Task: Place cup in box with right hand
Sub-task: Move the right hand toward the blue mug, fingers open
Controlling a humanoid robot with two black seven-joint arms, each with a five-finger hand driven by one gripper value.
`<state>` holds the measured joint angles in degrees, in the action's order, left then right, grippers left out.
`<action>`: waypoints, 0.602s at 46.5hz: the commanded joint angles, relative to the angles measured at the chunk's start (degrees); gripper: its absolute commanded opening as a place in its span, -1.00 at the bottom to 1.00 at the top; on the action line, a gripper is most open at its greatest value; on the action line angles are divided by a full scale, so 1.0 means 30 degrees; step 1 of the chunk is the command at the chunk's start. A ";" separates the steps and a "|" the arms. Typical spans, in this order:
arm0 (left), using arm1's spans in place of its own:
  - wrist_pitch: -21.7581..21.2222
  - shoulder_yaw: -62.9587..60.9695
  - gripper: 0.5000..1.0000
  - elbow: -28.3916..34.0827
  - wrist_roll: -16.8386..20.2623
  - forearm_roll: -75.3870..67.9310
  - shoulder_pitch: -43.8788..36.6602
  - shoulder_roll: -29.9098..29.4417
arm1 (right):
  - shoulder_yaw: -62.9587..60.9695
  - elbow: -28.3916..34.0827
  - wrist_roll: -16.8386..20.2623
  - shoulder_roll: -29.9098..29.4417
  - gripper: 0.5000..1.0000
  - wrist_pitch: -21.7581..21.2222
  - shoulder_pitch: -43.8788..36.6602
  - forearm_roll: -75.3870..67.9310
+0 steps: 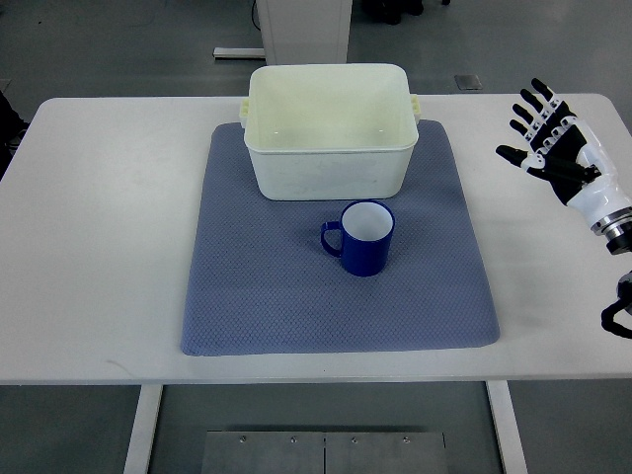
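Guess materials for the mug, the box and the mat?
Blue mug: probably glazed ceramic or enamel; glossy blue outside, white inside.
Cream box: likely moulded plastic; smooth, slightly shiny walls, rounded corners, side tabs.
Blue-grey mat: looks like soft textured fabric or foam; matte, fine dimpled weave.

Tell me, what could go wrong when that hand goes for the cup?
The blue cup stands close to the box, so the open right hand may bump the box wall while grasping. The cup's handle points away from that hand, so it must grip the smooth body, which could slip or tip.
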<state>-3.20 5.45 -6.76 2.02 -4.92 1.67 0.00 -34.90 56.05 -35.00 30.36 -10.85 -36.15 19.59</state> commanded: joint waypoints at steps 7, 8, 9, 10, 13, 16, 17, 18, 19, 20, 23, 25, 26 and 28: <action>-0.0016 0.0000 1.00 -0.0001 -0.0001 0.0000 0.0000 0.0000 | 0.0529 0.0652 0.0001 0.1216 1.00 -0.2243 0.0069 0.0062; 0.0013 0.0000 1.00 -0.0001 -0.0001 0.0000 0.0000 0.0000 | 0.0646 0.0740 0.0001 0.1362 1.00 -0.2360 0.0040 0.0062; -0.0016 0.0000 1.00 -0.0001 -0.0001 0.0000 0.0000 0.0000 | 0.0764 0.0827 0.0001 0.1451 1.00 -0.2448 0.0040 0.0062; 0.0013 0.0000 1.00 -0.0001 -0.0001 0.0000 0.0000 0.0000 | 0.0881 0.0857 0.0001 0.1539 1.00 -0.2507 0.0040 0.0091; -0.0016 0.0000 1.00 -0.0001 -0.0001 0.0000 0.0000 0.0000 | 0.1232 0.0916 0.0001 0.1715 1.00 -0.2654 0.0040 0.0295; -0.0016 0.0000 1.00 -0.0001 -0.0001 0.0000 0.0000 0.0000 | 0.1438 0.0945 0.0001 0.1803 1.00 -0.2830 0.0040 0.0851; 0.0013 0.0000 1.00 -0.0001 -0.0001 0.0000 0.0000 0.0000 | 0.1497 0.0917 0.0001 0.1803 1.00 -0.2946 0.0040 0.0998; -0.0016 0.0000 1.00 -0.0001 -0.0001 0.0000 0.0000 0.0000 | 0.1526 0.0945 0.0001 0.1803 1.00 -0.3005 0.0040 0.1173; -0.0016 0.0000 1.00 -0.0001 -0.0001 0.0000 0.0000 0.0000 | 0.1527 0.0946 0.0001 0.1803 1.00 -0.3064 0.0069 0.1291; 0.0013 0.0000 1.00 -0.0001 -0.0001 0.0000 0.0000 0.0000 | 0.1527 0.0946 0.0001 0.1803 1.00 -0.3123 0.0098 0.1379; 0.0013 0.0000 1.00 -0.0001 -0.0001 0.0000 0.0000 0.0000 | 0.1760 0.0975 0.0001 0.1803 1.00 -0.3211 0.0157 0.1468; -0.0016 0.0000 1.00 -0.0001 -0.0001 0.0000 0.0000 0.0000 | 0.1849 0.0975 0.0001 0.1832 1.00 -0.3240 0.0157 0.1468; 0.0013 0.0000 1.00 -0.0030 -0.0001 0.0000 0.0000 0.0000 | 0.2168 0.1004 0.0001 0.1890 1.00 -0.3327 0.0186 0.1468; 0.0013 0.0000 1.00 -0.0001 -0.0001 0.0000 0.0000 0.0000 | 0.2521 0.1004 0.0001 0.2037 1.00 -0.3357 0.0186 0.1497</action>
<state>-3.21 5.45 -6.79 2.03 -4.92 1.67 0.00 -28.89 59.03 -35.00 35.96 -20.69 -35.68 23.99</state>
